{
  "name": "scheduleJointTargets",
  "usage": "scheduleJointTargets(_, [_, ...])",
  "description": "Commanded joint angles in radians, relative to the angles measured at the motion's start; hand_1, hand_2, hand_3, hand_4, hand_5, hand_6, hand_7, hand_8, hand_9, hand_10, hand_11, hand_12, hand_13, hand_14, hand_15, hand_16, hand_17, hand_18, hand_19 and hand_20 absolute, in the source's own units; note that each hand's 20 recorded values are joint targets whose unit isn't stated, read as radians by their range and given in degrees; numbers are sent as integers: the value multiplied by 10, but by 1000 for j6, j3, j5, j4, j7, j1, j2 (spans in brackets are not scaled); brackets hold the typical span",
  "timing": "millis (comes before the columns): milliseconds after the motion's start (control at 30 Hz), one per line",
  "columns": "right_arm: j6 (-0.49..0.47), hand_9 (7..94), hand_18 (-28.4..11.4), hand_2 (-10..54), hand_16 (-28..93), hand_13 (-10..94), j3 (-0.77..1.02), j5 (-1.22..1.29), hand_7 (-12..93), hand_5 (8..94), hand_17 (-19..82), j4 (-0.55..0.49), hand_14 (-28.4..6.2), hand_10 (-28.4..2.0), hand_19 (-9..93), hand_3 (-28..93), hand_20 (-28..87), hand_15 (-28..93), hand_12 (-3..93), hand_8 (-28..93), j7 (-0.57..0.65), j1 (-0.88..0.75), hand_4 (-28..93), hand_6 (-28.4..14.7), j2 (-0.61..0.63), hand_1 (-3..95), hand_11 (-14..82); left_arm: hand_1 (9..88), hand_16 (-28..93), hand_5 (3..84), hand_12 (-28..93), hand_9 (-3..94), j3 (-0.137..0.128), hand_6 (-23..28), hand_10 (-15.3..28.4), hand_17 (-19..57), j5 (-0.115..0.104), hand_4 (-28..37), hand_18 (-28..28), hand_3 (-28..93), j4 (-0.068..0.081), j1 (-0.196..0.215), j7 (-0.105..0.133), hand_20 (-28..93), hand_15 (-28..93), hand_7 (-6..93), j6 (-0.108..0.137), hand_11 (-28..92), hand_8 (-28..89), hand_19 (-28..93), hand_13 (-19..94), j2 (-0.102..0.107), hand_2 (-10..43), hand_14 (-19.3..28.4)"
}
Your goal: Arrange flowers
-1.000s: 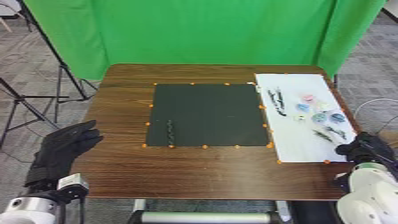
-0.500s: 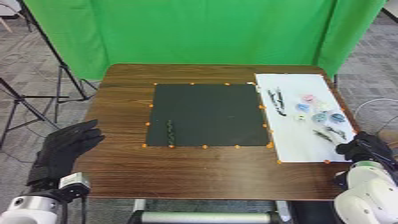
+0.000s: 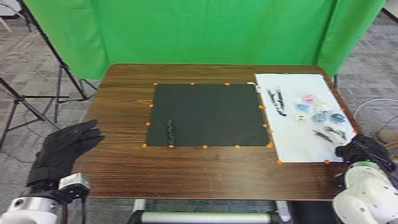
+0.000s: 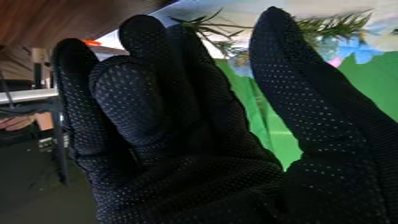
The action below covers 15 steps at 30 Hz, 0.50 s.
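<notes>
My right hand is at the near right corner of the white sheet, its fingers relaxed and holding nothing. In the right wrist view the right hand has extended fingers and the thumb apart from them, with green sprigs beyond. Small leafy sprigs lie on the sheet near that hand. Behind them are a pink flower, blue flowers and dark stems. One dark green stem lies on the black mat. Over the table's left edge, my left hand is open.
The brown table extends around the mat and the sheet. Small orange markers line their edges. A green curtain hangs behind the table, and a black stand is on the floor at the left.
The right hand and forearm have shifted slightly to the left. My left hand and the flowers keep their places.
</notes>
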Motion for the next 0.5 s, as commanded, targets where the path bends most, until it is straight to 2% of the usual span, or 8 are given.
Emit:
scheduleJointTargets(33, [-4, 649, -254, -39, 207, 655, -60, -23, 206, 655, 374, 38, -137, -231, 924, 794, -142, 773, 199, -80, 3, 30, -243, -137, 10, 373, 415, 275, -131, 472, 97, 403, 8, 146, 227, -84, -14, -144, 214, 795, 4, 14, 16, 171, 616, 142, 5, 391, -85, 590, 301, 3, 88, 284])
scheduleJointTargets(267, [-3, 652, -252, -35, 204, 658, -78, -26, 211, 659, 374, 68, -136, -227, 924, 791, -144, 770, 200, -82, 5, 67, -244, -135, 19, 373, 418, 274, -131, 472, 97, 403, 15, 146, 228, -84, -17, -144, 214, 795, 7, 8, 25, 171, 616, 142, 5, 391, -85, 590, 301, 15, 89, 284])
scheduleJointTargets(300, [-2, 652, -252, -35, 203, 658, -75, -28, 211, 659, 374, 70, -136, -227, 924, 791, -144, 770, 200, -82, 8, 62, -245, -134, 20, 374, 418, 275, -131, 472, 97, 403, 15, 146, 228, -84, -13, -144, 214, 794, 9, 3, 17, 171, 616, 142, 1, 391, -85, 591, 301, 12, 89, 284])
scheduleJointTargets(400, [-5, 654, -251, -33, 203, 660, -70, -21, 213, 662, 376, 80, -135, -226, 925, 790, -144, 769, 199, -82, 10, 63, -246, -131, 16, 375, 419, 275, -131, 472, 97, 404, 17, 146, 228, -84, -12, -144, 214, 795, 7, 4, 14, 171, 617, 142, 2, 391, -85, 590, 301, 10, 89, 284])
scheduleJointTargets(500, [-16, 663, -251, -31, 202, 668, -75, -35, 219, 671, 380, 82, -131, -220, 927, 790, -143, 767, 199, -83, 16, 60, -248, -125, 13, 387, 420, 275, -131, 472, 97, 404, 13, 146, 228, -84, -8, -144, 214, 795, 7, 4, 4, 170, 616, 142, -2, 391, -85, 591, 301, -3, 89, 284])
